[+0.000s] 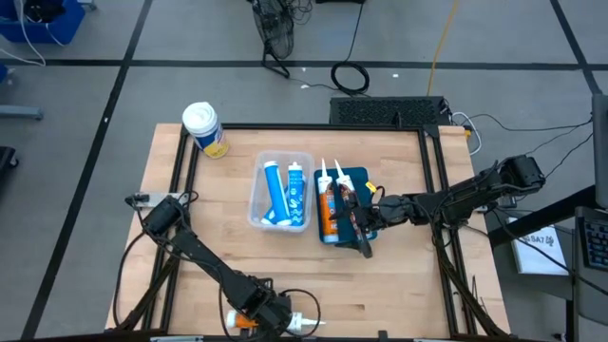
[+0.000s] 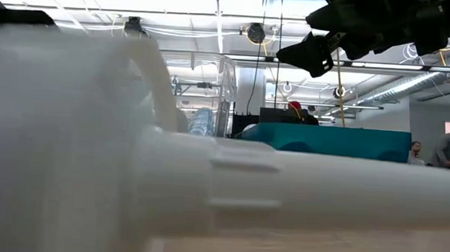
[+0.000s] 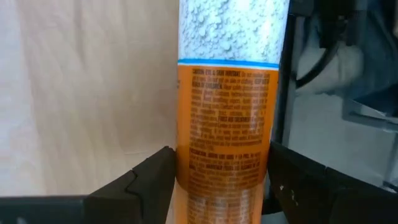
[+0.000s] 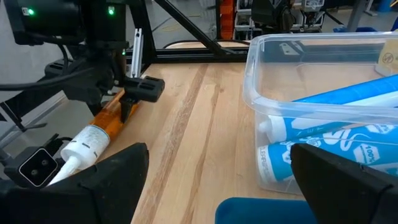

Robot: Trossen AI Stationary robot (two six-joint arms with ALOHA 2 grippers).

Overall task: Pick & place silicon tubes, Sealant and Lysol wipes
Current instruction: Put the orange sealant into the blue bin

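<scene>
Nearest the overhead camera, the left gripper (image 1: pixel 269 318) holds 1 orange sealant cartridge (image 1: pixel 285 323) in the air at the front edge of the bench (image 1: pixel 399 275). The right gripper (image 1: pixel 364 224) hangs wide and holds nothing, above the teal tray (image 1: pixel 353 177) with 2 more cartridges (image 1: pixel 329 204). Beside it, the clear bin (image 1: pixel 256 190) contains 3 blue tubes (image 1: pixel 275 190). The Lysol wipes (image 1: pixel 204 128) stand upright at the far left corner.

Low view: the white nozzle (image 2: pixel 322 189) fills the front.

Left wrist view: both fingers (image 3: pixel 146 183) press the orange body.

Right wrist view: the held cartridge is in the air, well apart from the bin.
</scene>
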